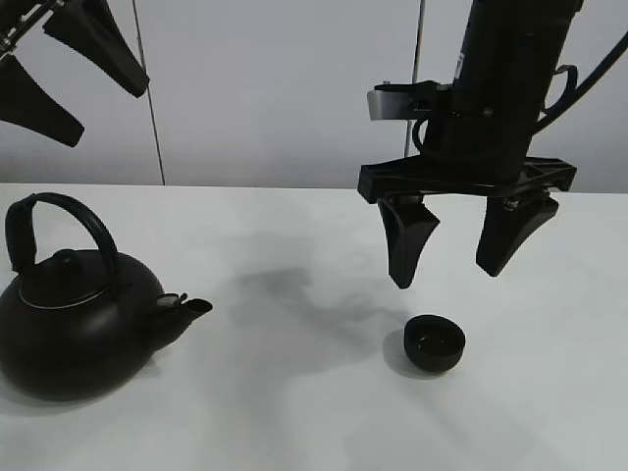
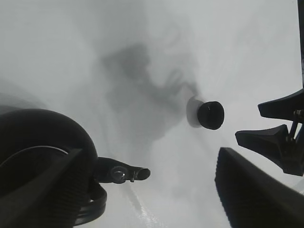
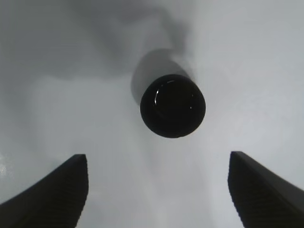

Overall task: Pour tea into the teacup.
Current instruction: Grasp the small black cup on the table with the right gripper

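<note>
The teacup (image 1: 435, 342) is a small, low, matte-black bowl on the white table, right of centre. It also shows in the right wrist view (image 3: 173, 106) and the left wrist view (image 2: 211, 115). My right gripper (image 1: 458, 250) hangs open and empty above and just behind the cup. The big black kettle (image 1: 74, 319), with arched handle and short spout (image 1: 186, 308) pointing right, stands at the left. My left gripper (image 1: 74, 83) is open and empty, high above the kettle. In the left wrist view the kettle (image 2: 40, 142) lies below its fingers.
The white table (image 1: 294, 412) runs to a pale wall at the back. Nothing else stands on it. Open table lies between the kettle's spout and the teacup.
</note>
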